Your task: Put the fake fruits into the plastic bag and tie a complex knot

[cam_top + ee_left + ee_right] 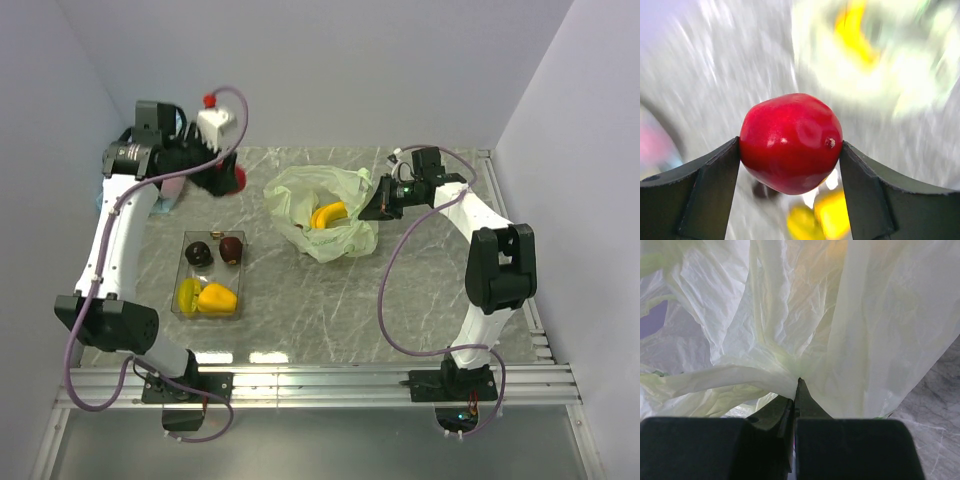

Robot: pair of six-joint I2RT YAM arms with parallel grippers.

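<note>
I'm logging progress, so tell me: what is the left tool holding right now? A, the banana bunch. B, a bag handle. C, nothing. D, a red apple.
D: the left wrist view shows the left tool clamped on the red apple from both sides, while the banana bunch lies inside the plastic bag.

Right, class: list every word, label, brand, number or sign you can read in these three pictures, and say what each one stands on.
No text in any view can be read.
Thin pale green plastic bag: a small dark green mark low on its front in the top view, too small to read.
Glossy red plastic apple: no label or print visible.
Clear rectangular plastic tray: no print visible.
</note>
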